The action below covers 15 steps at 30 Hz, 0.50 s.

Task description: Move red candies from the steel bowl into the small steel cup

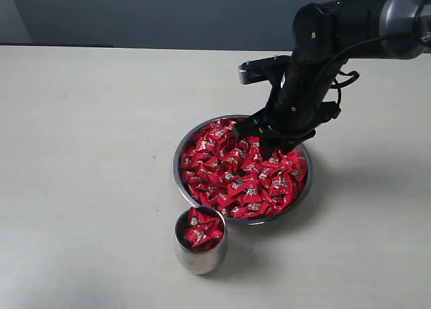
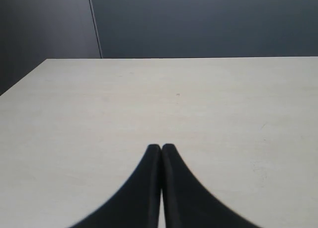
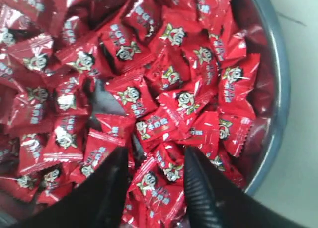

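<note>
Red candies in shiny twisted wrappers: some fill the small polished steel cup at 7 o'clock of the wide shallow steel bowl, the rest heaped inside. Right claw hovering at 1 o'clock, jaws apart and poised over several for a pinch. Not clamped yet. Left claw pressed together, parked clear.

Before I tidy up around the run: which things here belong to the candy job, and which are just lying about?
Job: red candies, steel bowl, small steel cup, right gripper open above the bowl.
Not in the job: the table, the shut left gripper.
</note>
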### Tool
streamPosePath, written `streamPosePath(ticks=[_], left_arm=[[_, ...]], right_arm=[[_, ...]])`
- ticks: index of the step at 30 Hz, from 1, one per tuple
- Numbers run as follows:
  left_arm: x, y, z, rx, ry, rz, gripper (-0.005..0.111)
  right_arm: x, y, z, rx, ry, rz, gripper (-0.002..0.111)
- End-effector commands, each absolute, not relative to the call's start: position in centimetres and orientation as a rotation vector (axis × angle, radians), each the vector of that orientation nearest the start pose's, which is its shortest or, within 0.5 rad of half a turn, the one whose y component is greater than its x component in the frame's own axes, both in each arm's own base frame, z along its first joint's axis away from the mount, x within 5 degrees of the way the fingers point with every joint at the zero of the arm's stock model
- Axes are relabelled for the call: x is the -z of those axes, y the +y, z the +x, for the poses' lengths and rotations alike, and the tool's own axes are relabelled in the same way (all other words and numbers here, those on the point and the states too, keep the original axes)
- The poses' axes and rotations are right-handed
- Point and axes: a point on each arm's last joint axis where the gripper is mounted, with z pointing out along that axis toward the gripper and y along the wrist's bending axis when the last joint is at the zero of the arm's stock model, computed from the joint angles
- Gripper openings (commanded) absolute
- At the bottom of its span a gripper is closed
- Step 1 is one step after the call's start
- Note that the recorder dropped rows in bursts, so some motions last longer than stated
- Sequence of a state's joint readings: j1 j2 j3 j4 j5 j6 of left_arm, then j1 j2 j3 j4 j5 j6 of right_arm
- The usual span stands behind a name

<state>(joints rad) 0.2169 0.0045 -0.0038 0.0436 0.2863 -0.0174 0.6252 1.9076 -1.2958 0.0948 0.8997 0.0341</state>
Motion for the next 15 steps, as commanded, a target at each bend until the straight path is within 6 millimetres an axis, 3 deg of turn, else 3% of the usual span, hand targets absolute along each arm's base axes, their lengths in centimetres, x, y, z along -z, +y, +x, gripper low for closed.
streamPosePath(ticks=[1, 15], left_arm=[[-18.7, 1.3, 5.3, -0.186, 1.762, -0.181, 0.0], [-18.7, 1.3, 5.3, -0.186, 1.762, -0.181, 0.0]], right_arm=[[-18.7, 22.2, 29.4, -0.193, 2.946, -0.834, 0.036], [-18.6, 21.1, 28.8, -0.084, 3.053, -0.853, 0.036]])
